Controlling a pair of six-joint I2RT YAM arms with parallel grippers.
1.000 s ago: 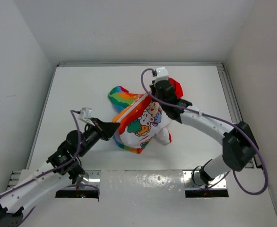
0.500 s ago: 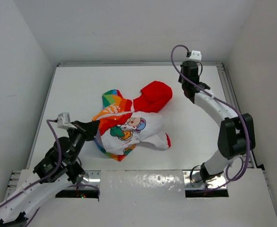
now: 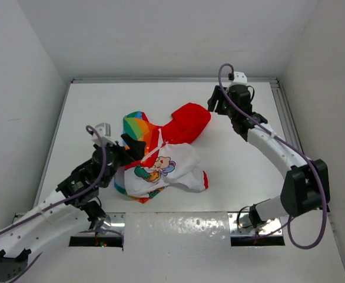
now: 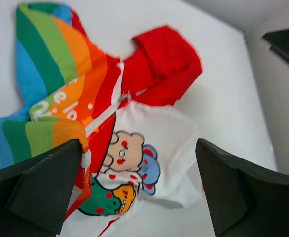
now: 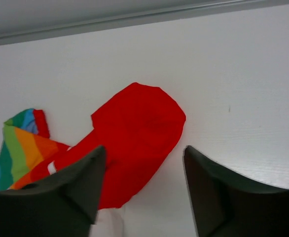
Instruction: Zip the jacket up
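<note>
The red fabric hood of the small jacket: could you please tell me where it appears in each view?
Top external: red fabric hood just above centre.
Left wrist: hood upper middle.
Right wrist: hood centre.
Shared landmark: the rainbow-striped sleeve left of it in all three.

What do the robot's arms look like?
Both are white tubes with black joints: the left arm and the right arm. A purple cable loops along each. The left gripper and right gripper have dark wedge-shaped fingers, with a small white box behind.
</note>
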